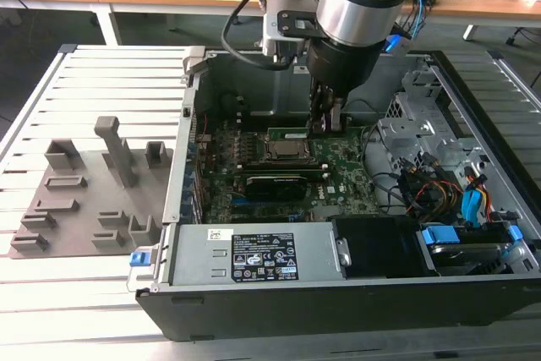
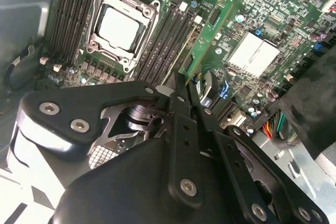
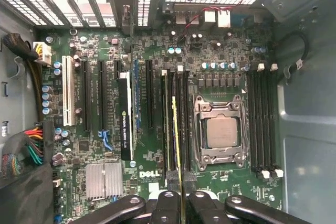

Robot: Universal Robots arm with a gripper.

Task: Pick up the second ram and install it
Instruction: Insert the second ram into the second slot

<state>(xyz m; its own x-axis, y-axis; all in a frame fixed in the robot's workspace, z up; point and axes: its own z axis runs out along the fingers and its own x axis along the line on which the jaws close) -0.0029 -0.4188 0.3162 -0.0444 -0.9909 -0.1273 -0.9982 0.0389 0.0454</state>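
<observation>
Ram [image 2: 202,45] stood on edge among the motherboard's [image 3: 105,145] slots beside the CPU socket [image 3: 220,132], inside an open case [image 1: 254,264] on a slatted table [image 1: 93,73]. Gripper [image 3: 181,195] fingers [image 2: 178,95] were clamped on the ram's end.

Pincer [image 3: 181,195] base — cut off; ram [image 3: 175,135] end hidden.

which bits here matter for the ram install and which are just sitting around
In the job:
- second ram, gripped on edge over the slots
- tool, shut on it
- motherboard with its memory slots

Lying about:
- grey fixture blocks beside the case
- power supply
- cable bundle
</observation>
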